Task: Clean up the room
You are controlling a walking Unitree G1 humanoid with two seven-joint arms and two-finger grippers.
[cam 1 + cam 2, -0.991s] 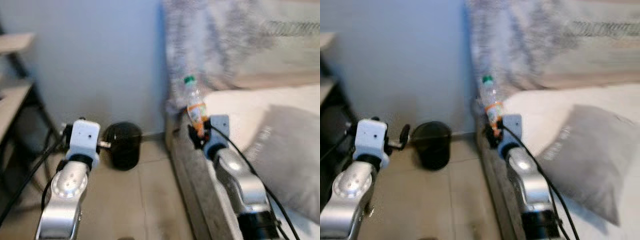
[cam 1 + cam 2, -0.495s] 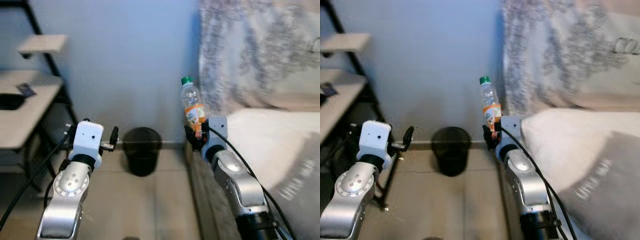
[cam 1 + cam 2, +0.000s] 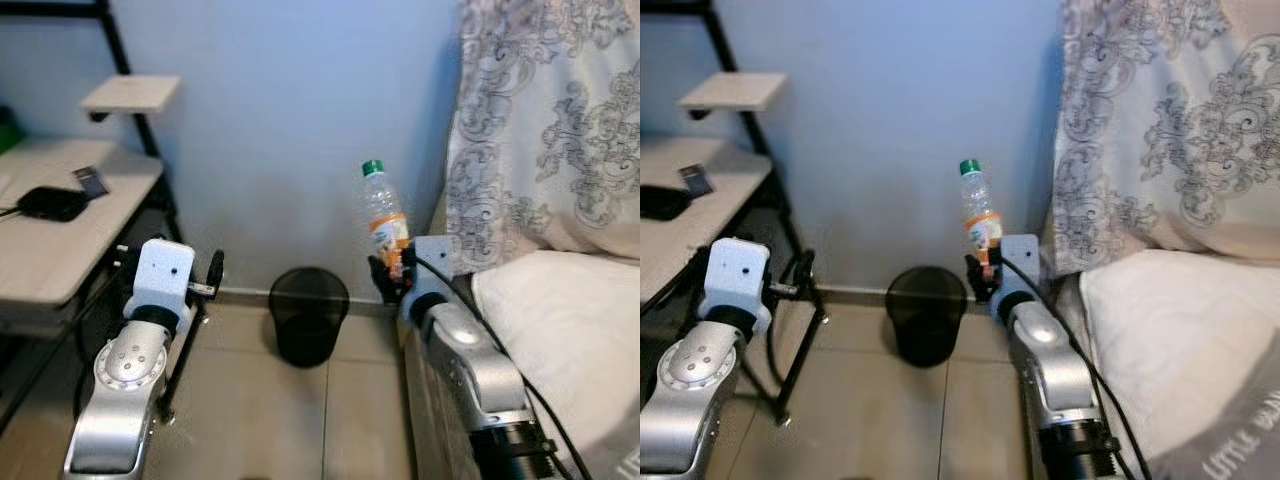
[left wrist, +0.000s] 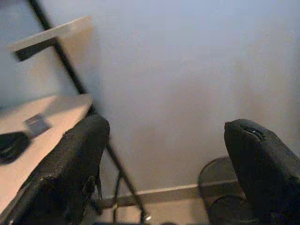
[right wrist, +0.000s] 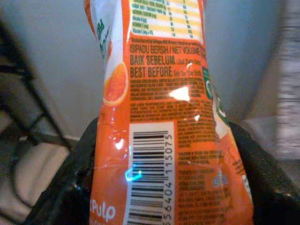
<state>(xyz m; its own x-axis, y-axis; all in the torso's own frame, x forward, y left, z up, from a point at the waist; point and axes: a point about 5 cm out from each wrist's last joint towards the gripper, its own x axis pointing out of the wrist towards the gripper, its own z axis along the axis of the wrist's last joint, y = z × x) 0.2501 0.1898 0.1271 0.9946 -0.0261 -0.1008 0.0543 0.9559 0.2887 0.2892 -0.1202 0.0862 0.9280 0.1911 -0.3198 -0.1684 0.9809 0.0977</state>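
Note:
My right gripper point(image 3: 391, 276) is shut on a clear plastic bottle point(image 3: 384, 215) with a green cap and orange label, held upright in front of the blue wall. The right wrist view has the orange label point(image 5: 159, 131) close up between the black fingers point(image 5: 262, 173). A black mesh waste bin point(image 3: 308, 314) stands on the tiled floor by the wall, lower and to the left of the bottle. My left gripper point(image 4: 164, 154) is open and empty, held near the desk's frame, left of the bin point(image 4: 225, 187).
A light wooden desk point(image 3: 60, 250) on a black frame stands at the left, with a black object point(image 3: 52, 203) and a small phone-like item point(image 3: 92, 182) on it, and a small shelf point(image 3: 132, 93) above. A bed point(image 3: 570, 330) with white bedding and a patterned cloth behind it point(image 3: 550, 130) lies at the right.
The camera has swung left, so the desk came into view and the bed slid right. The bottle stays in my right gripper; both arms keep their pose.

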